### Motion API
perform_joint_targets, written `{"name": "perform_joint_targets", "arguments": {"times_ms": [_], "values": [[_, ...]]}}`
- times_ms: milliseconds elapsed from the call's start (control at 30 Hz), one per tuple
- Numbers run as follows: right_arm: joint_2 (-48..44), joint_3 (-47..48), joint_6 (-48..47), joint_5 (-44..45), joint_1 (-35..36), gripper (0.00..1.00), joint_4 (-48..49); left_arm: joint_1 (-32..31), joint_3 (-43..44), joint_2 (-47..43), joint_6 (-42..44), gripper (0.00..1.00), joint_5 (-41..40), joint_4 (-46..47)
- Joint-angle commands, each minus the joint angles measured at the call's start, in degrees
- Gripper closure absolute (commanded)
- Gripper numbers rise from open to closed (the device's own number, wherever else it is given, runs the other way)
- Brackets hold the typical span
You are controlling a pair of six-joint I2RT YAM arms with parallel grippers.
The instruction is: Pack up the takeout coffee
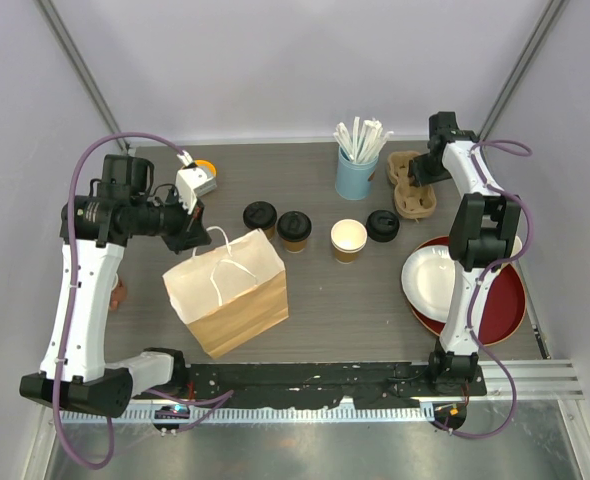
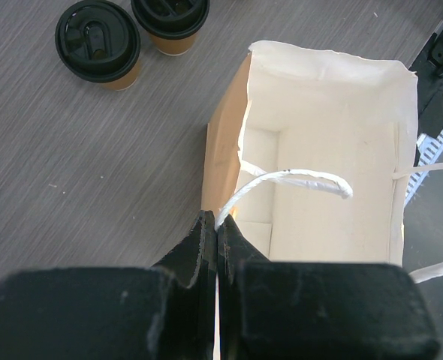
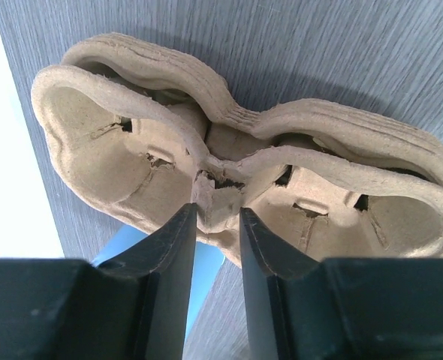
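You are working over a grey table (image 1: 325,310), and the bag (image 1: 230,290) is standing open at its near left. Your left arm is reaching in from the left. The left gripper (image 2: 216,225) is pinching shut on the bag's white handle (image 2: 296,178) at the bag's far rim, and the wrist view is looking at a slant into the pale inside.

A red plate (image 1: 505,315) is lying at near right with a white plate (image 1: 430,285) resting on its left part. At far right a stack of pulp carriers (image 1: 411,195) is sitting just right of the blue cup (image 1: 356,175) holding straws (image 1: 360,135). Your right gripper (image 3: 218,214) is closing on the top carrier (image 3: 124,142). Its fingers (image 3: 173,247) are pressing either side of the centre web between the two wells.

The coffees are waiting in a row across the middle, just beyond the bag. Two lidded ones (image 1: 260,218) (image 1: 294,230) are standing close together beside the bag's far right corner. An open cup (image 1: 349,240) is standing further right, with its lid (image 1: 383,225) lying just beside it, nearer the carriers.
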Motion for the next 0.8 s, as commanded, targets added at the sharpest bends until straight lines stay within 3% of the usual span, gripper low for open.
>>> {"name": "perform_joint_targets", "arguments": {"times_ms": [0, 133, 400, 500, 767], "values": [[-0.47, 0.08, 0.03, 0.13, -0.18, 0.67, 0.68, -0.29, 0.12, -0.92, -0.06, 1.00, 0.74, -3.83], [-0.82, -0.01, -0.24, 0.22, -0.18, 0.79, 0.77, -0.29, -0.14, -1.01, 0.12, 1.00, 0.74, -3.83], [-1.17, -0.89, 0.20, 0.22, -0.18, 0.86, 1.12, -0.29, -0.14, -1.19, 0.38, 1.00, 0.56, -3.91], [-1.43, -0.72, -0.15, 0.31, -0.18, 0.99, 1.39, -0.29, -0.23, -1.36, 0.47, 1.00, 0.47, -4.09], [-6.25, -3.43, -0.68, 0.57, -0.09, 0.99, 3.32, -0.29, -0.23, -1.27, 0.47, 1.00, 0.47, -3.91]]}}
